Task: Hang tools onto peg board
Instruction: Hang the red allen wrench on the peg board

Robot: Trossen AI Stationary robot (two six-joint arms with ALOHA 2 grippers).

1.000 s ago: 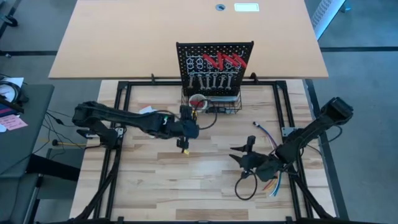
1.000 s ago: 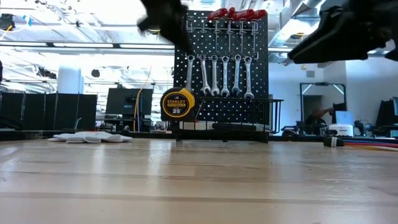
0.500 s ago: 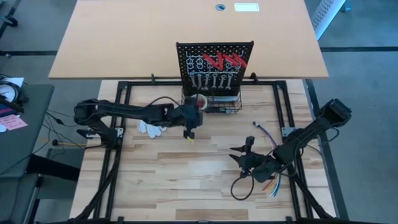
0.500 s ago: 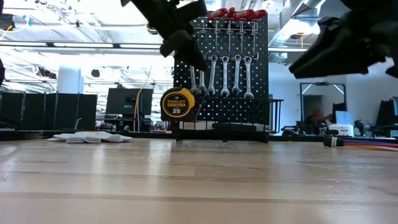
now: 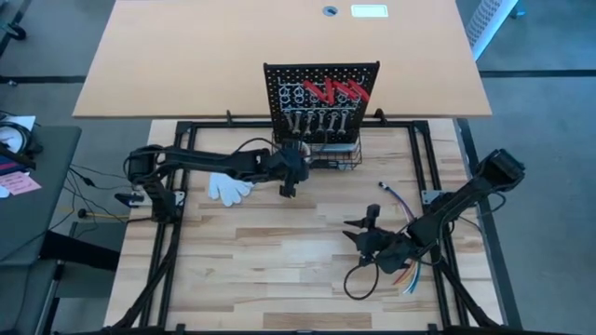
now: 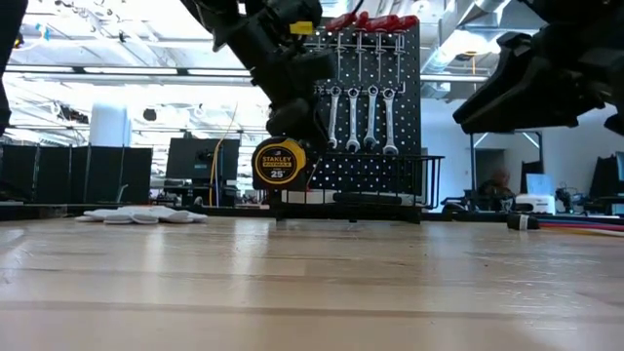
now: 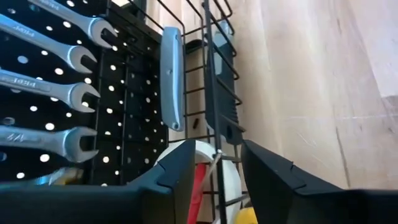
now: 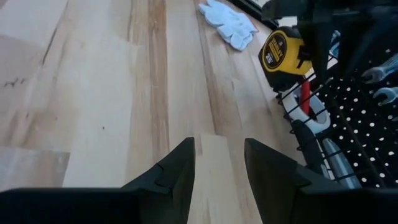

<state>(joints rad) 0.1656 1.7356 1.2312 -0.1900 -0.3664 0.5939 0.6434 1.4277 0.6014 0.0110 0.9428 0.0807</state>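
Note:
The black peg board [image 5: 321, 74] stands at the table's far side. Silver wrenches [image 6: 351, 117] hang on it in a row, with red-handled tools [image 6: 370, 21] above them. My left gripper [image 5: 288, 186] is open at the left front corner of the wire basket [image 6: 390, 175], just above a yellow tape measure [image 6: 279, 162]. In the left wrist view its fingers [image 7: 217, 149] stand on either side of a basket wire, over a white and red roll [image 7: 202, 165]. My right gripper [image 5: 358, 228] hovers open above the wood at the near right, holding nothing [image 8: 217, 162].
A white glove [image 5: 228, 189] lies left of the basket. A silver tool [image 7: 171, 81] lies inside the basket. Coloured wires [image 5: 410, 274] and a black cable loop [image 5: 363, 279] lie under the right arm. A loose wire [image 5: 391, 193] lies right of the basket.
My left gripper has moved toward the table's far edge and a little to the right, sinking from in front of the basket down to the basket's corner, just above the tape measure. The right arm has sunk a little.

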